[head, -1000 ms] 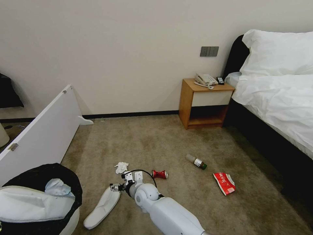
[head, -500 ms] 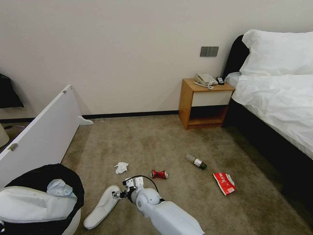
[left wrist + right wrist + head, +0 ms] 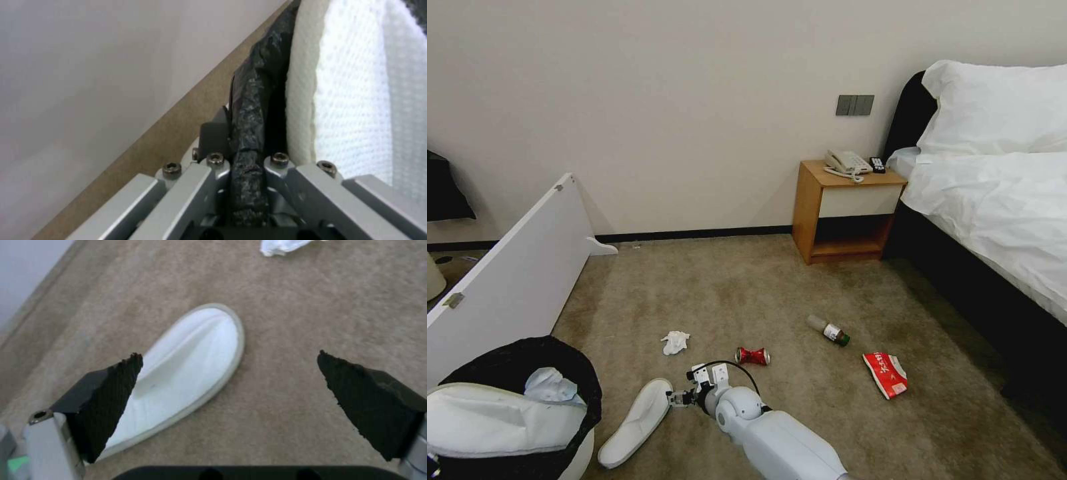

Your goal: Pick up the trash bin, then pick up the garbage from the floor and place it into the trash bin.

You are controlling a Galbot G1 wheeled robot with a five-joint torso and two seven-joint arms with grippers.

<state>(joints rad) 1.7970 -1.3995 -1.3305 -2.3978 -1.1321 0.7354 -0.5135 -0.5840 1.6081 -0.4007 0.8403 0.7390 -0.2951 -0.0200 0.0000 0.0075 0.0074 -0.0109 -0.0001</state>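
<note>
The trash bin (image 3: 510,363), white with a black bag over its rim, is at the lower left and holds a white slipper (image 3: 494,420) and a tissue (image 3: 550,385). My left gripper (image 3: 247,163) is shut on the bag-covered rim (image 3: 253,100), beside that slipper (image 3: 356,100). A second white slipper (image 3: 637,421) lies on the carpet. My right gripper (image 3: 680,399) hangs open just right of its toe; the slipper (image 3: 186,366) sits by one finger of the right gripper (image 3: 228,356). Other garbage on the floor: a tissue (image 3: 675,342), a crushed red can (image 3: 752,356), a bottle (image 3: 828,330) and a red packet (image 3: 886,374).
A white board (image 3: 514,267) leans along the left, close behind the bin. A wooden nightstand (image 3: 844,210) with a phone stands against the far wall. The bed (image 3: 1000,200) runs down the right side. Open carpet lies between them.
My right gripper has come down lower, toward the floor slipper. The slipper and other litter have not moved.
</note>
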